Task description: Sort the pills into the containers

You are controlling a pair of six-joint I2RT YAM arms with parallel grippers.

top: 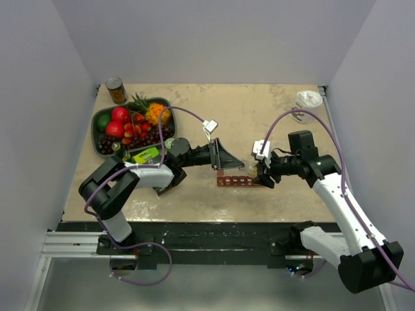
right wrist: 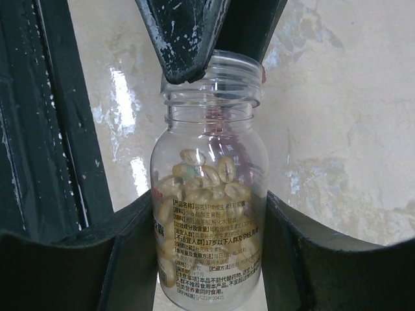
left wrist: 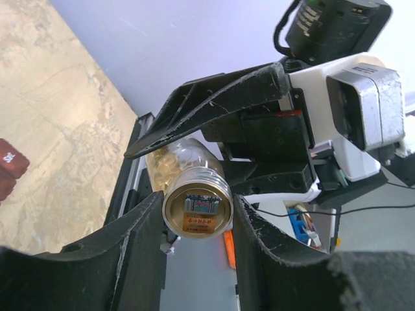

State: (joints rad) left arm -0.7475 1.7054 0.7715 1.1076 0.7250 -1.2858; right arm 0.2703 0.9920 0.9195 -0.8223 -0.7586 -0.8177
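My fingers (right wrist: 58, 272) are matt black, rough-edged. The bottle (right wrist: 214, 84) is clear glossy plastic; the pills (right wrist: 217, 172) smooth, golden, shiny. The tabletop (right wrist: 337, 129) is mottled beige, faintly glossy.

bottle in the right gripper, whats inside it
Golden pills sit low in the bottle; near its capped mouth it is empty. The label partly hides the lowest pills.

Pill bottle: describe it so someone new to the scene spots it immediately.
Above the table, right of centre, the right gripper hovers by the right end of the dark red pill organizer. The bottle is clamped between its fingers. Unlike the flat red organizer, it is clear, round, capped, labelled, with golden pills inside.
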